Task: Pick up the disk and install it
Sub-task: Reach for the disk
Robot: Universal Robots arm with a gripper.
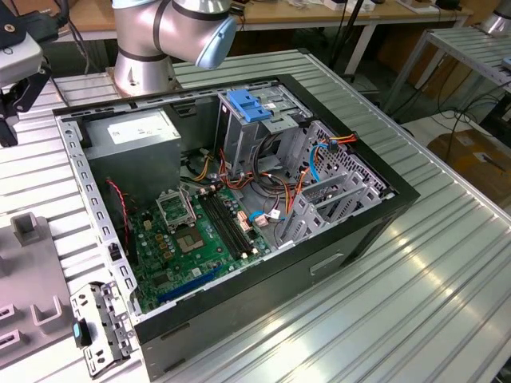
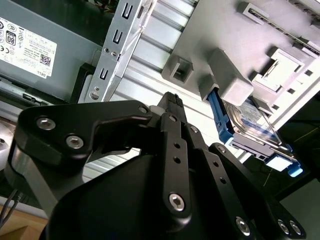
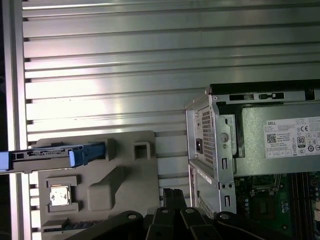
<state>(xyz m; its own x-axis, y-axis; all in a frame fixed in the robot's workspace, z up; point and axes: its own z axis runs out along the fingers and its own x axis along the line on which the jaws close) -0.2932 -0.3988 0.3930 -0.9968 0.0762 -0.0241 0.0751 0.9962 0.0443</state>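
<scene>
The gripper [image 2: 172, 100] is pinched together on nothing, hovering near the grey holder [image 2: 200, 45], which lies at the exterior view's left of the open computer case [image 1: 335, 247]. The disk [image 2: 248, 116] stands on edge in a holder slot, apart from the gripper, probably so its blue rails are easy to grip

The table [image 1: 435, 263] is a ribbed metal surface made of long silver profiles. An open black computer case [image 1: 335, 267] lies on its side in the middle of it, with the inside facing up. At the exterior view's left, a flat grey holder plate [image 1: 28, 275] rests on the table near the case. A small perforated metal bracket [image 1: 104, 327] lies just beside the case's near corner. At the far side stands the arm's base [image 1: 144, 68].
</scene>
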